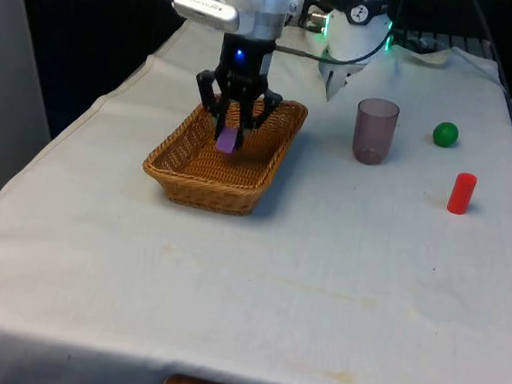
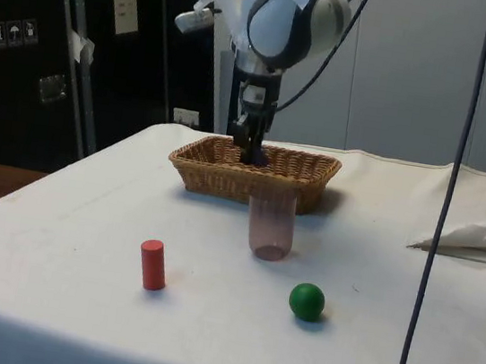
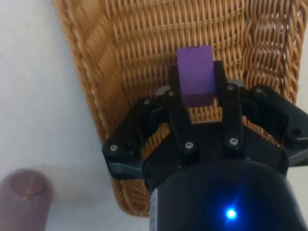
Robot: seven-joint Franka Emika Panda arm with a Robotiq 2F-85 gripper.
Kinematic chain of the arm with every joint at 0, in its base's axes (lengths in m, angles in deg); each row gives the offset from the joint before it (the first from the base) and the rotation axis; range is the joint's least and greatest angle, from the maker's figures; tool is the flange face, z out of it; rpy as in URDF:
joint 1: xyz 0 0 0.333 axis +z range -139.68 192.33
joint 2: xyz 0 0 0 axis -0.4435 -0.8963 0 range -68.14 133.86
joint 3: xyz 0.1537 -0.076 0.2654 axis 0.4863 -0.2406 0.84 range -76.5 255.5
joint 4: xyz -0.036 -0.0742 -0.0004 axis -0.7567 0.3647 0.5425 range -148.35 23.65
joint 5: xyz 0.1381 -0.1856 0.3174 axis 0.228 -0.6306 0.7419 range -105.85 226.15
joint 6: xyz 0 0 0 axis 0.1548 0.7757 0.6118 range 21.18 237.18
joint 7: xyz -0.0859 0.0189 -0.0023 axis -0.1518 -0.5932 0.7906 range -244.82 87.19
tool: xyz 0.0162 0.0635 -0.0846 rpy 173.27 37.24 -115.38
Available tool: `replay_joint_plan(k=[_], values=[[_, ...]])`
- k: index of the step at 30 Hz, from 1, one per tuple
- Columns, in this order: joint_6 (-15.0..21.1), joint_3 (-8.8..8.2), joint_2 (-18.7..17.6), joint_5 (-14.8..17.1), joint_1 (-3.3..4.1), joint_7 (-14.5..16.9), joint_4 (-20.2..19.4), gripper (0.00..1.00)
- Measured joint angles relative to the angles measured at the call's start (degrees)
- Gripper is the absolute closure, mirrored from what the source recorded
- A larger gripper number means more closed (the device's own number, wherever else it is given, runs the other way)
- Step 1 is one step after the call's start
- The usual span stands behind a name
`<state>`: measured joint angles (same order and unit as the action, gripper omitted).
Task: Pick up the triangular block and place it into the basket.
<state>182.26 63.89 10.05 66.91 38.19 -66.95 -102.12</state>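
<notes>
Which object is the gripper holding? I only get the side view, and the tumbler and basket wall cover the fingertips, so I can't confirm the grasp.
Observer: The wrist view shows the gripper shut on a purple block.
Operator: Is it over the basket?
Observer: Yes. The front view has the block above the basket floor, inside the rim, near its middle.
Operator: Is it resting on the weave?
Observer: No; the fingers clamp its two sides.
</notes>
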Motion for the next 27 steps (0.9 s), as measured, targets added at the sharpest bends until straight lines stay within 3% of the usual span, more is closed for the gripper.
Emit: replay_joint_plan(k=[8,17,18,19,21,27], values=[[3.2,0.4,-2.9,1.5,0.0,0.3,0.0,0.66],[3.7,0.4,-2.9,2.1,0.0,0.3,-0.3,0.28],[3.8,0.4,-2.9,2.1,0.0,0.3,-0.3,0.23],[4.1,0.46,-2.9,2.1,0.0,0.3,-0.5,0.12],[4.2,0.46,-2.9,2.1,0.0,0.3,-0.6,0.02],[4.2,0.46,-2.9,2.1,0.06,0.3,-0.6,0.0]])
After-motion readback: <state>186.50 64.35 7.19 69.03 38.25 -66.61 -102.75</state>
